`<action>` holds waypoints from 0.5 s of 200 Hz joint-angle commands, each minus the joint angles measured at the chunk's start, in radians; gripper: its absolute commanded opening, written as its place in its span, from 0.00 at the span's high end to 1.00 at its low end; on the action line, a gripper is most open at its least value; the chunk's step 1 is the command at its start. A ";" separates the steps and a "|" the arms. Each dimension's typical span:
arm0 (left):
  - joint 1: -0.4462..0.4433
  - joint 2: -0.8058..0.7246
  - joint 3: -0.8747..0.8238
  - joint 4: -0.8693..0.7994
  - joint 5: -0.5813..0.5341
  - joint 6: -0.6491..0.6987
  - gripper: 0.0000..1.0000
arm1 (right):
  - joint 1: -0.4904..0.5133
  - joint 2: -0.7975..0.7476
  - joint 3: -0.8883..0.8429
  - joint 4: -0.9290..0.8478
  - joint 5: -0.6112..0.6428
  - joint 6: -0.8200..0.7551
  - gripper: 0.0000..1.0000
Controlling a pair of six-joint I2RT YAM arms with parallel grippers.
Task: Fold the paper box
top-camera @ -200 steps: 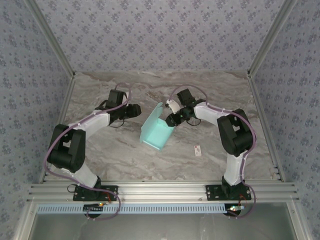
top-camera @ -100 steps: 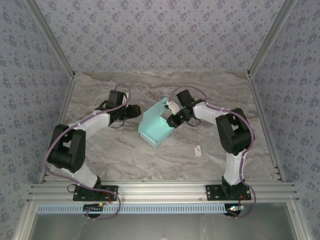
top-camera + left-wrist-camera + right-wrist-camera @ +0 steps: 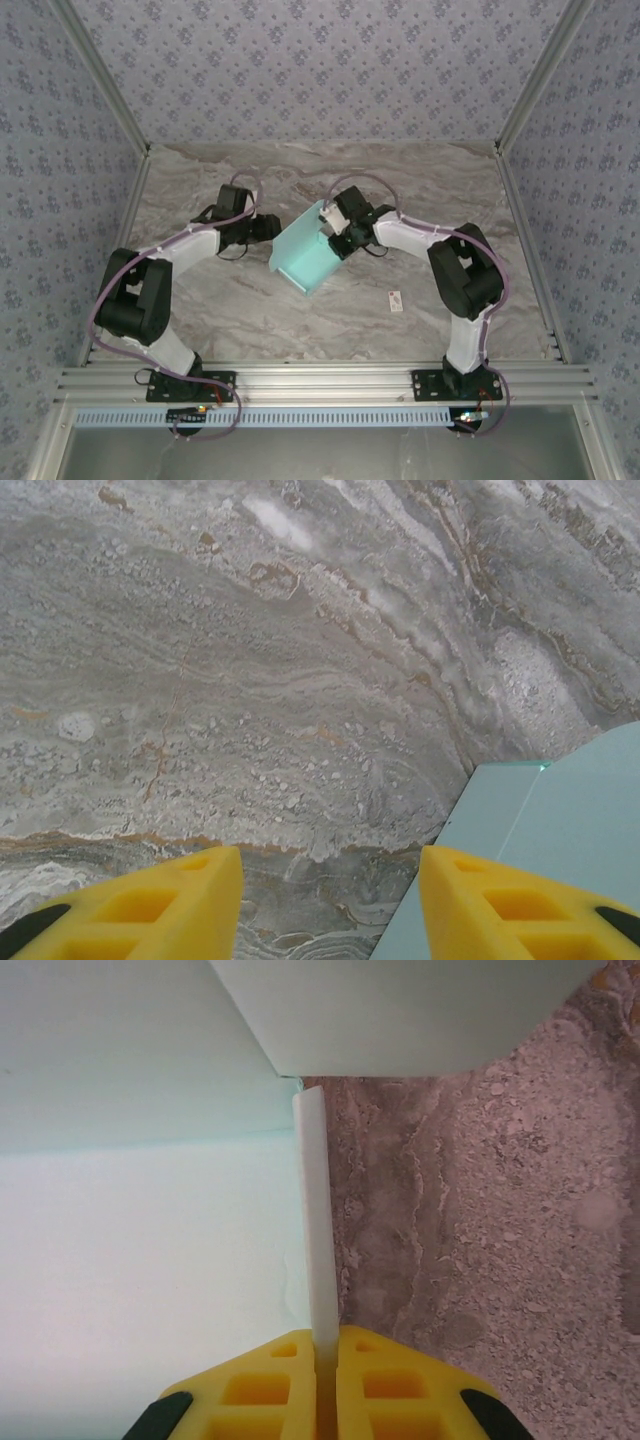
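The box [image 3: 305,262] lay in the middle of the tabletop [image 3: 230,300], between the two hands. The right hand [image 3: 326,1345] was clenched on a thin upright wall of the box. The left hand [image 3: 330,880] hung released, with nothing between its fingers, just beside the box's edge.

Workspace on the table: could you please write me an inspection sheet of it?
Surface: marble-patterned table, no spills seen.
Job's things: paper box, partly folded, one flap up, mid-table.
Clutter: one small white tag, right of the box, apart from it.
Grippers: left gripper jaws open, nothing between them, beside the box; right gripper jaws shut on a box edge.
Cables: purple cables along both arms.
Surroundings: patterned walls, metal frame.
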 commanded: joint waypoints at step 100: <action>0.011 -0.046 -0.019 0.000 -0.009 0.022 0.50 | 0.103 0.063 0.014 -0.184 0.475 0.101 0.93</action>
